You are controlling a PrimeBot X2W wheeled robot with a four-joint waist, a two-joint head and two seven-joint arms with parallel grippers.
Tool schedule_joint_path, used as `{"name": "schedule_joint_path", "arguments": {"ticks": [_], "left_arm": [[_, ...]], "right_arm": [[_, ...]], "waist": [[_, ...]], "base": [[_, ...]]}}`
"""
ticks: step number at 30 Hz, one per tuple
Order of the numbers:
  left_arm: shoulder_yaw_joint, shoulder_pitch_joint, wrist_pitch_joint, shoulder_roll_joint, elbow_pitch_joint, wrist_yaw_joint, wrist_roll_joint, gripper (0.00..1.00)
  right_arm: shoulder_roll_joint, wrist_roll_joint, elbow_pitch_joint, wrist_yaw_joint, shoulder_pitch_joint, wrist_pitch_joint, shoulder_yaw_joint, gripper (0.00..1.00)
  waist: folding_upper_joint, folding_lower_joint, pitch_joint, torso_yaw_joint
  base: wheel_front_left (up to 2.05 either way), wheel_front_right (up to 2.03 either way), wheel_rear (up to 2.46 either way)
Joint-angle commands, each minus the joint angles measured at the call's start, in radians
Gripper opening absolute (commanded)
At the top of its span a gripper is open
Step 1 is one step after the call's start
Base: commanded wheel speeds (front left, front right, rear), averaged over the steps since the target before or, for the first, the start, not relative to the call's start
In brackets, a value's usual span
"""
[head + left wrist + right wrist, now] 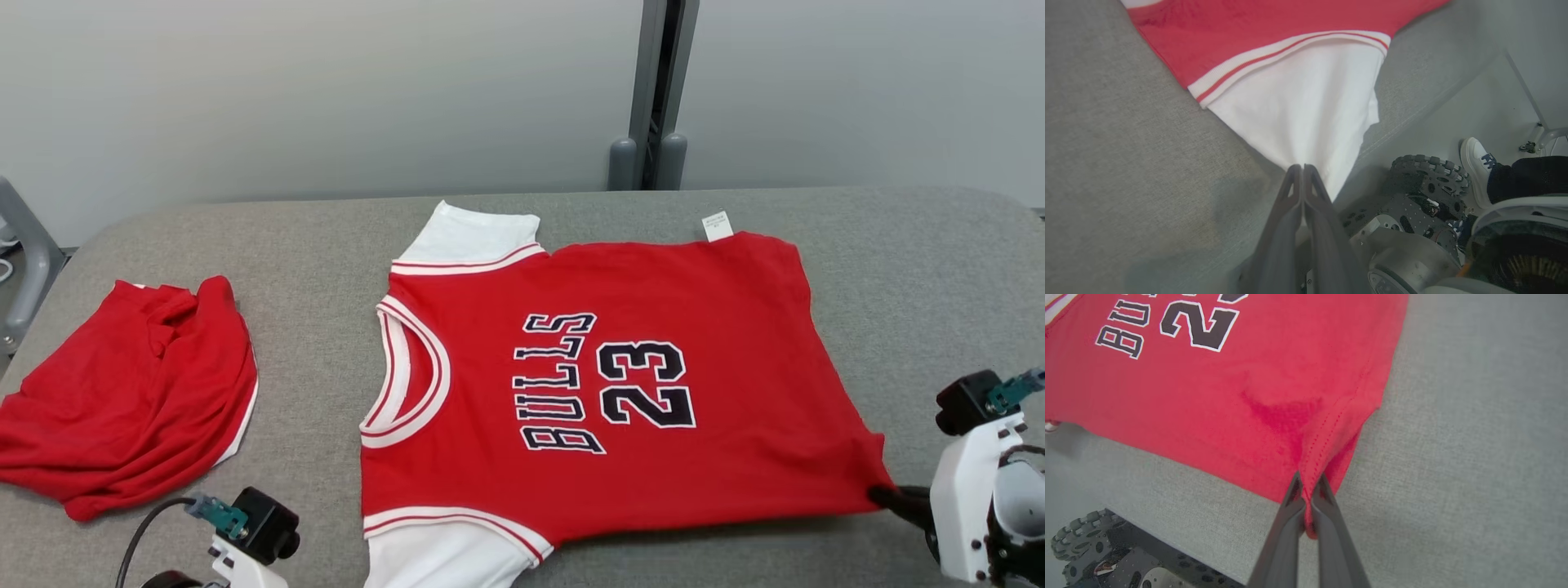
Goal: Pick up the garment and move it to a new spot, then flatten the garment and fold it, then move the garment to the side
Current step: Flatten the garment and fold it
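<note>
A grey padded table [939,269] is shown with a red BULLS 23 jersey [735,384] spread face up across its middle, its long axis laid from the collar at 9 o'clock to the hem at 3 o'clock. A second red garment [122,400] is seen crumpled well apart at 9 o'clock. The jersey's near edge is held at 2 points. The white sleeve [1306,106], at about 7 o'clock of the cloth, is pinched by the left gripper [1302,166], fingers pressed together, though how deep a fold is caught cannot be told for certain from the wrist view. The hem corner [1331,428], at about 4 o'clock, is clamped by the right gripper [1309,477], fingers closed on the stitched seam and the cloth puckered toward them. From both grippers the jersey's body is spread toward 12 o'clock, so a fold is judged likely to be carried that way, across the short axis. A person's white shoe [1472,163] is glimpsed on the floor past the table's edge.
</note>
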Motion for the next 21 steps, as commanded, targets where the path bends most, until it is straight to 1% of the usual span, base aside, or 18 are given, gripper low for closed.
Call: {"name": "schedule_joint_path", "arguments": {"ticks": [1,5,9,13,15,18,21], "left_arm": [[0.001,0.013,0.006,0.016,-0.006,0.0,-0.008,0.0],[-0.017,0.047,0.037,0.051,-0.05,0.002,-0.022,0.0],[-0.029,0.076,0.062,0.092,-0.105,0.005,-0.037,0.0],[-0.032,0.102,0.077,0.132,-0.159,0.017,-0.049,0.0],[-0.038,0.115,0.091,0.15,-0.186,0.021,-0.06,0.0],[-0.038,0.123,0.102,0.17,-0.223,0.03,-0.068,0.0],[-0.028,0.123,0.095,0.176,-0.253,0.041,-0.077,0.0]], "right_arm": [[-0.017,0.007,-0.012,-0.002,0.018,0.017,0.002,0.0],[-0.063,-0.019,-0.109,-0.002,0.053,0.074,0.005,0.0],[-0.1,0.017,-0.176,-0.002,0.087,0.132,0.005,0.0],[-0.132,0.013,-0.235,-0.002,0.114,0.186,0.006,0.0],[-0.142,0.031,-0.262,-0.002,0.127,0.211,0.006,0.0],[-0.164,0.043,-0.3,-0.002,0.138,0.238,0.006,0.0],[-0.176,0.046,-0.316,-0.002,0.138,0.232,-0.005,0.0]], "waist": [[-0.0001,0.0001,-0.006,-0.004],[-0.0001,0.0001,-0.017,-0.013],[-0.0001,0.0001,-0.023,-0.022],[-0.0001,0.0001,-0.026,-0.027],[-0.0001,0.0001,-0.026,-0.029],[-0.0001,0.0001,-0.024,-0.03],[-0.0001,0.0001,-0.02,-0.031]], "base": [[0.0,0.0,0.0],[0.0,0.0,0.0],[0.0,0.0,0.0],[0.0,0.0,0.0],[0.0,0.0,0.0],[0.0,0.0,0.0],[0.0,0.0,0.0]]}}
